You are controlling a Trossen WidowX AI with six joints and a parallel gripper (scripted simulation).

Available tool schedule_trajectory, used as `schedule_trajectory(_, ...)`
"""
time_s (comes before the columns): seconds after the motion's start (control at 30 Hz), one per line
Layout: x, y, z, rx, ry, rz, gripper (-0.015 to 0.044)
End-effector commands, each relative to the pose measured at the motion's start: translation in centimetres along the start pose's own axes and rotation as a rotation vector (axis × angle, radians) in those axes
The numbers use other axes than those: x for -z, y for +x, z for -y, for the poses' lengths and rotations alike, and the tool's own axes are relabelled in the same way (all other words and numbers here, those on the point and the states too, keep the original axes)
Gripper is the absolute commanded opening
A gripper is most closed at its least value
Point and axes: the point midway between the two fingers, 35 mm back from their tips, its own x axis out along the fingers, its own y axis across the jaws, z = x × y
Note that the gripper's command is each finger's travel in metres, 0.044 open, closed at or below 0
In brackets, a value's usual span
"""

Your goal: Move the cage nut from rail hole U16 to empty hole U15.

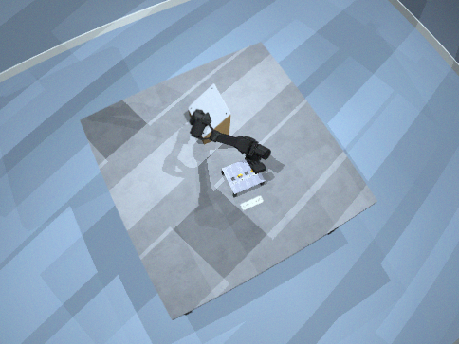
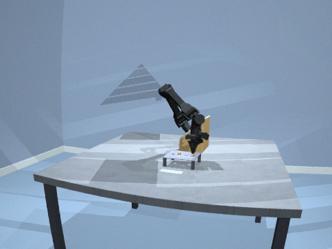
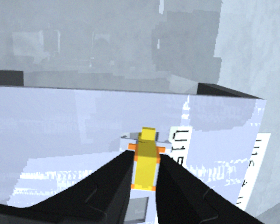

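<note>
Tool shut on the yellow nut, close above the small rail plate

The tool [image 1: 254,170] [image 2: 193,153] [image 3: 145,161] is nearly closed, and its two black fingers pinch the held cage nut [image 1: 252,171] [image 2: 193,156] [image 3: 146,167], yellow with orange parts. This nut is at a hole near one end of the row in the rail plate [image 1: 243,185] [image 2: 171,157] [image 3: 60,130]. A label [image 3: 180,142] beside it begins with "U1"; its last digit is partly hidden. I cannot tell whether the nut sits square, nor see its wings beneath. The other nut [image 1: 240,175] [image 2: 179,153] is in the same row, apart from the tool, with an open hole between the two nuts.

The plate stands on short dark legs, well inside the edges of the bench [image 1: 303,175] [image 2: 240,175] [image 3: 100,50]. A white strip [image 1: 251,203] [image 2: 171,171] [image 3: 254,170] lies flat near the plate, apart from it. Behind the tool, an upright panel [image 1: 211,101] limits the room at that side.

The bench top is grey, crossed by light bands and shadows. Around it are a blue floor [image 1: 379,147] [image 2: 120,226] and bluish walls [image 2: 206,34], joined by a pale skirting.
</note>
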Motion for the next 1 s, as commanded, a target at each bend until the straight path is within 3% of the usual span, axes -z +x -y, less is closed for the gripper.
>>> schedule_trajectory(0.0,0.08,-0.05,0.05,0.008,-0.002,-0.004,0.0027)
schedule_trajectory(0.97,0.09,-0.02,-0.19,0.046,-0.003,-0.004,0.0027)
